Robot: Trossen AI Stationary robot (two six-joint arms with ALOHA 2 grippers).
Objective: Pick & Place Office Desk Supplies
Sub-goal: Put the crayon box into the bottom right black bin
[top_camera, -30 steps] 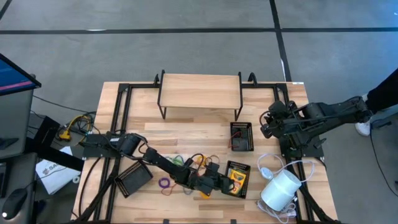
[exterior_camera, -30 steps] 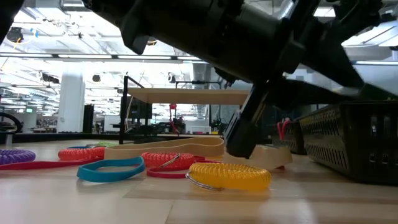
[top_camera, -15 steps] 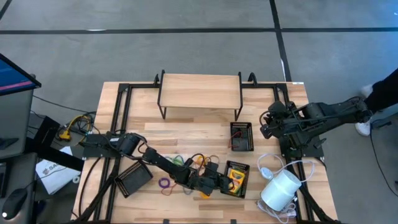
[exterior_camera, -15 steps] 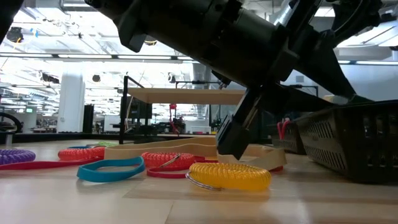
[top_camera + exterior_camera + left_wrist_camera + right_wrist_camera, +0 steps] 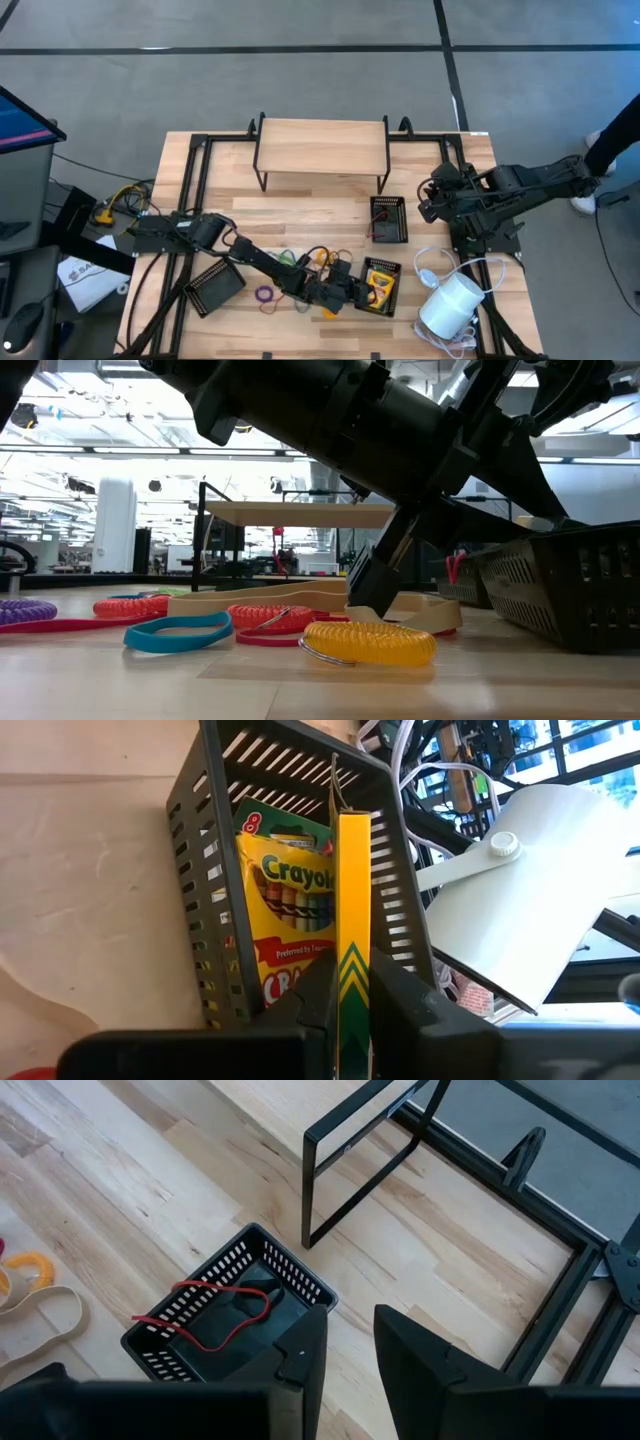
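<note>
My left gripper [image 5: 352,290] reaches across the near half of the table to a black mesh tray [image 5: 366,262] and is shut on a yellow-and-green crayon box [image 5: 352,900], seen edge-on. A second crayon box [image 5: 290,915] lies flat inside that tray [image 5: 200,870]. Coloured elastic loops [image 5: 300,265] lie on the table left of the tray: a yellow coil [image 5: 370,642], a blue loop [image 5: 180,630] and a red coil [image 5: 270,618]. My right gripper [image 5: 428,203] waits open at the right, above another tray [image 5: 160,1355] that holds a red loop [image 5: 215,1305]. My left gripper pinches the crayon box between its two fingers [image 5: 318,995], one on each broad face, at the box's near end [image 5: 352,985]. The fingers come slanting down from the table's left, along the box. The box stands on edge and reaches out over the tray's inside.
A white cylinder [image 5: 452,305] with a white cord [image 5: 432,262] sits right of the tray. A third mesh tray [image 5: 215,285] lies at the near left. A low wooden shelf [image 5: 322,145] on black legs stands at the far side. A person's foot [image 5: 585,205] shows beyond the right edge.
My left gripper has shifted slightly beside the tray while staying shut on the crayon box. In the low view its finger now stands a little farther from the tray's wall.
</note>
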